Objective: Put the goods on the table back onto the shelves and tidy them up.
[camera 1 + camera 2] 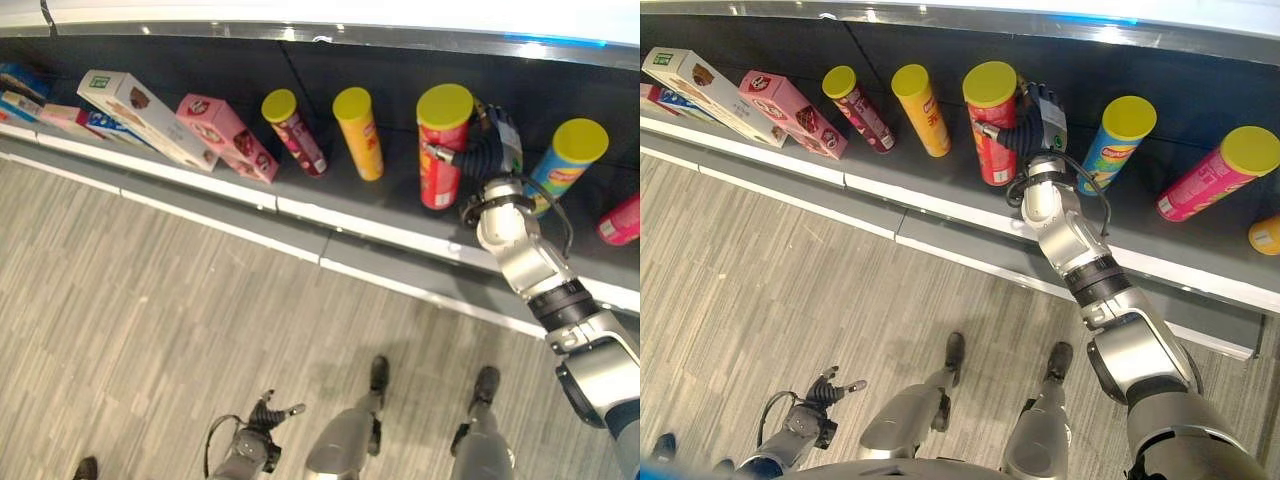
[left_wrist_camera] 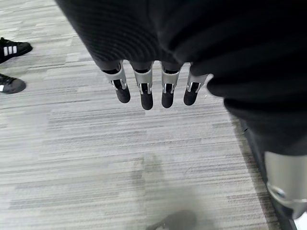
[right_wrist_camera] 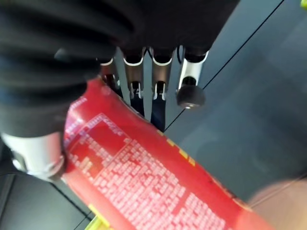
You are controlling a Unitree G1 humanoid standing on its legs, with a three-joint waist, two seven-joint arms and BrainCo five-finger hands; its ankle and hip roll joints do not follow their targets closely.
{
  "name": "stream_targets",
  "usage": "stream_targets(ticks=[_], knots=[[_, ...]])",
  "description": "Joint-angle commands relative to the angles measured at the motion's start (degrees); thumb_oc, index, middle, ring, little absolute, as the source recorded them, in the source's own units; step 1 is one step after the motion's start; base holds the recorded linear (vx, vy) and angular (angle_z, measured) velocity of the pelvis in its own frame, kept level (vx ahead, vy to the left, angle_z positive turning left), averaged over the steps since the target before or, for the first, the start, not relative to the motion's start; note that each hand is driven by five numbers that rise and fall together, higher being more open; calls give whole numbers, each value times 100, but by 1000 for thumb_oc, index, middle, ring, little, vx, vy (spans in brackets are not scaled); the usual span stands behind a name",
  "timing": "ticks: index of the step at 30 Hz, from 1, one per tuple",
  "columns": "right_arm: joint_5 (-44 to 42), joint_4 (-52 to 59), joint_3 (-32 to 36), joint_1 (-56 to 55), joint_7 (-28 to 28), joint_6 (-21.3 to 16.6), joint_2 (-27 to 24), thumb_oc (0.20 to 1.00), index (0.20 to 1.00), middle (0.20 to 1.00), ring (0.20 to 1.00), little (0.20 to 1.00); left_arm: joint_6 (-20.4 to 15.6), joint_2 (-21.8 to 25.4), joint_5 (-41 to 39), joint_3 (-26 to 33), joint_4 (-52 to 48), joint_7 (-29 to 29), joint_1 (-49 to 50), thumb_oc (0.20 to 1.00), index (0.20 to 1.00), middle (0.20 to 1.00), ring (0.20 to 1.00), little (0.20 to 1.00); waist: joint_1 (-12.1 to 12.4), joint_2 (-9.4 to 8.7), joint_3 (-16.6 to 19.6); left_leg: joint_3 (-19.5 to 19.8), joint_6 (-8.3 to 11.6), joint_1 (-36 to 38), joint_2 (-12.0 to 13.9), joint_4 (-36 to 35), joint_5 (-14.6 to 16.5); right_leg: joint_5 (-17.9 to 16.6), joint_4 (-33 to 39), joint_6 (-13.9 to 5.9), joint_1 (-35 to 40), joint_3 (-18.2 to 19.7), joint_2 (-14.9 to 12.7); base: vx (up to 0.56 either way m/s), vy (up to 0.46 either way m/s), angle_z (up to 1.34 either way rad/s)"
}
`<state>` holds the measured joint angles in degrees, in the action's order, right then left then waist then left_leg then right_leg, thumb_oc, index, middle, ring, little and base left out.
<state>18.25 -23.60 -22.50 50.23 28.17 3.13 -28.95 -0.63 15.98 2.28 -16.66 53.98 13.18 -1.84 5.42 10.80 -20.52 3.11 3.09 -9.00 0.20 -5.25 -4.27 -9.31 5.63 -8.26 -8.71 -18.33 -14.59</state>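
The right hand [image 1: 1032, 122] is reaching up to the dark shelf [image 1: 1200, 250] and is gripping the red can [image 1: 991, 125] with the yellow lid, the thumb crossing the can's front and the fingers passing behind it. The right wrist view is confirming the clamp from close in: the fingers [image 3: 160, 86] are lying along the red can's printed side, with the dark shelf surface showing past them. The can is held just above the shelf, roughly upright.

Just to the right of the hand, a blue can [image 1: 1114, 143] is standing on the same shelf; further right, a pink can [image 1: 1220, 172] is standing, a detail that the right eye view is showing in full while the left eye view is cutting it at the edge. To the left of the red can, an orange can [image 1: 360, 131] and a dark red can [image 1: 293, 130] are standing side by side, both yellow-lidded. Further left, a pink box [image 1: 226, 136] and a white box [image 1: 138, 115] are standing side by side.

The left hand [image 1: 267, 415] is hanging low over the grey floor [image 1: 150, 300], well away from the shelf. Its own wrist view is showing the fingers [image 2: 144, 91] straight, apart and holding nothing, plus a person's black shoes [image 2: 12, 64] on the floor.
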Motion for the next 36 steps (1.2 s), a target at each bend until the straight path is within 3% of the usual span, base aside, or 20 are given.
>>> stream_targets(ticks=[1, 10, 15, 36], knots=[[472, -273, 19, 909, 630, -184, -12, 200, 200, 200, 200, 200, -68, 354, -227, -507, 152, 179, -181, 1000, 1000, 1000, 1000, 1000, 161, 85, 150, -229, 232, -226, 64, 25, 133, 550, -715, -374, -74, 286, -535, -14, 11, 7], [627, -539, 196, 1096, 1174, -74, -103, 200, 200, 200, 200, 200, -124, 321, -189, -700, 78, 223, -283, 1000, 1000, 1000, 1000, 1000, 288, 292, 112, -121, 226, -422, 8, 25, 64, 532, -725, -401, -195, 223, -601, -4, 6, 3], [649, -668, 161, 1150, 1200, -30, -142, 200, 200, 200, 200, 200, -168, 326, -165, -766, 14, 226, -340, 1000, 1000, 1000, 1000, 1000, 346, 414, 74, -49, 208, -526, -59, 25, 34, 463, -703, -439, -269, 193, -664, -2, 17, 2], [491, -1014, 66, 1144, 1245, -16, -173, 200, 200, 200, 200, 200, -217, 274, -195, -870, 165, 253, -426, 1000, 1000, 1000, 1000, 1000, 379, 607, 2, 30, 196, -791, -216, 25, -37, 322, -672, -516, -426, 104, -837, 2, 10, 4]])
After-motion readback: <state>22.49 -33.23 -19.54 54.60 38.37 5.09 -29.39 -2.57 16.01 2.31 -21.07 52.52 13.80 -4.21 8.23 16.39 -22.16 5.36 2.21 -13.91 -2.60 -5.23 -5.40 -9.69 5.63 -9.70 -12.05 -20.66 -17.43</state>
